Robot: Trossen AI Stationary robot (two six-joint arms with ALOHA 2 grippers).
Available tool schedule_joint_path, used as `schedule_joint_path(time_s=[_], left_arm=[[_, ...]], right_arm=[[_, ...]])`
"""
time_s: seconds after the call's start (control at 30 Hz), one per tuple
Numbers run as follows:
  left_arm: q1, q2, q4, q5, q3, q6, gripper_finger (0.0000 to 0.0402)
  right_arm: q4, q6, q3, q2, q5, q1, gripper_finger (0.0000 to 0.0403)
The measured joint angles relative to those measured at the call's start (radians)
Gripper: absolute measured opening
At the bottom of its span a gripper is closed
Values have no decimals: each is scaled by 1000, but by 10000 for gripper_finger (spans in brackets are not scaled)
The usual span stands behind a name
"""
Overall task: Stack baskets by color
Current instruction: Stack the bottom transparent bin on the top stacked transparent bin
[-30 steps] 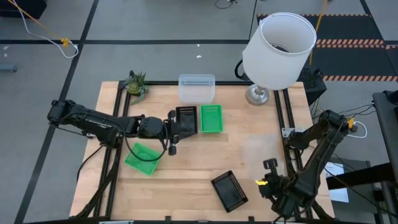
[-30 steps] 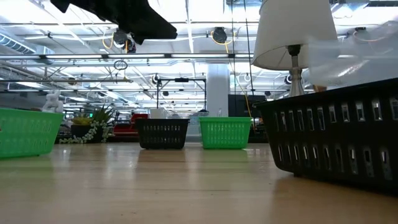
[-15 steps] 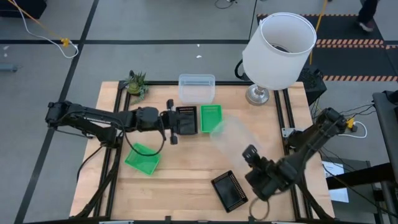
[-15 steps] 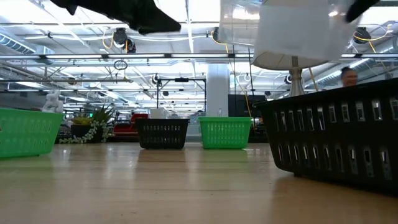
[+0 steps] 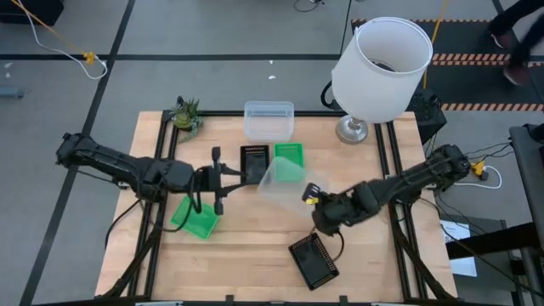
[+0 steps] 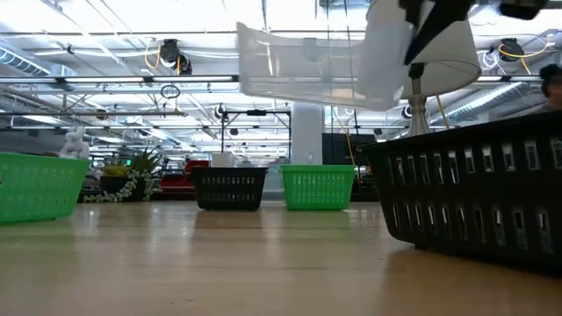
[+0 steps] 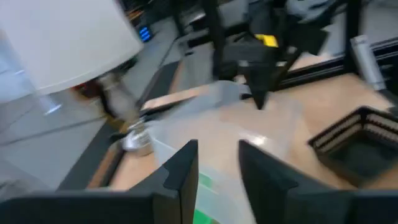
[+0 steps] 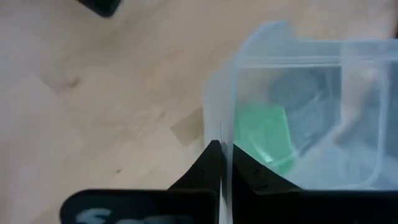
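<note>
My right gripper (image 5: 309, 195) is over the middle of the table, shut on a clear basket (image 5: 279, 178) that hangs high above the wood (image 6: 307, 66). My left gripper (image 5: 219, 177) is just left of it, open, with nothing between its fingers (image 7: 214, 168). A black basket (image 5: 254, 163) and a green basket (image 5: 291, 154) rest side by side on their bases, the green one partly behind the held one. Another clear basket (image 5: 269, 121) stands at the far edge. A second green basket (image 5: 195, 218) lies near left, and a second black one (image 5: 313, 259) near the front edge. My right gripper pinches one side wall of the clear basket at its rim (image 8: 219, 134), one finger inside the basket and one outside. The fingers slant down at it from the table's right. The basket is lifted clear of the table and juts out toward the left gripper, roughly open side up.
A big white lamp (image 5: 380, 59) stands at the far right corner on a metal foot (image 5: 351, 129). A small green plant figure (image 5: 186, 113) sits at the far left corner. Bare wood lies along the front left and at the right of the table.
My right gripper has swung from the near right corner toward the table's middle, rolling its wrist and carrying the clear basket in the air. My left gripper has drawn back from the black basket toward the left edge and risen. The black basket has stayed where it was.
</note>
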Motion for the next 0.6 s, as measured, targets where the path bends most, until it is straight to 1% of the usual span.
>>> schedule_joint_path(time_s=[0.1,0.17,0.3,0.37,0.47,0.6], left_arm=[[-50,52,-144,-103,112,-45,151],[-77,98,-218,-134,183,-58,176],[-102,196,-295,-142,305,-55,214],[-92,252,-336,-142,348,-46,224],[-64,334,-401,-132,400,-42,229],[-19,407,-494,-99,454,-41,230]], right_arm=[[42,-103,0,0,-68,-74,0],[63,-144,0,0,-114,-125,0],[73,-194,0,0,-192,-210,0],[79,-217,0,0,-198,-239,0],[83,-242,0,0,-216,-269,0],[92,-249,0,0,-247,-285,0]])
